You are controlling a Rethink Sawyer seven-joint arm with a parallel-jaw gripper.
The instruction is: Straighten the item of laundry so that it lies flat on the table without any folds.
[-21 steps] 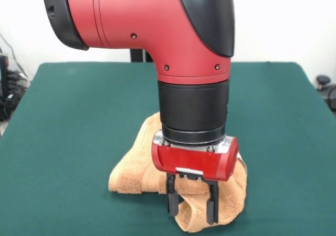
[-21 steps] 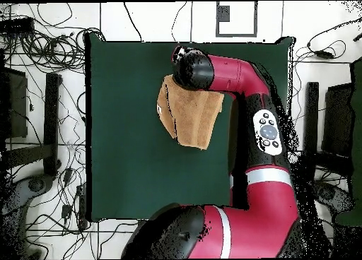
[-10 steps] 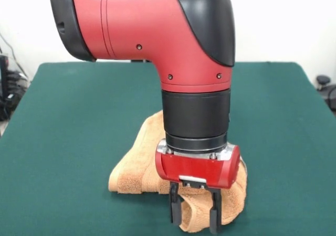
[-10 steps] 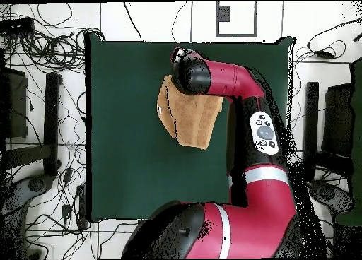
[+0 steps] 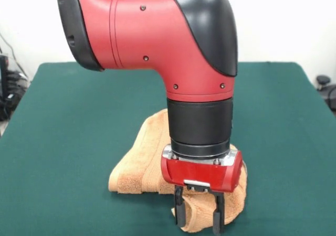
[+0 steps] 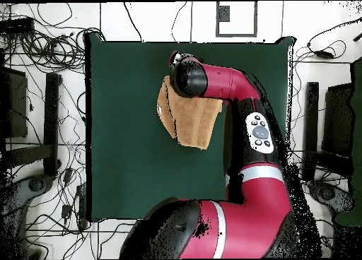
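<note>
Gripper [image 5: 199,219] fingers are apart, above and just in front of the near edge of the towel [image 5: 139,165], not yet clamped. Towel lies bunched and folded near the desk [image 5: 63,120] centre; flattening remains entirely undone.

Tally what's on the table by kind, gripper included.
Towel: 1, bunched and folded
Gripper: 1, open, fingers above and just in front of the towel's near fold
Table: 1, green
Total: 3
</note>
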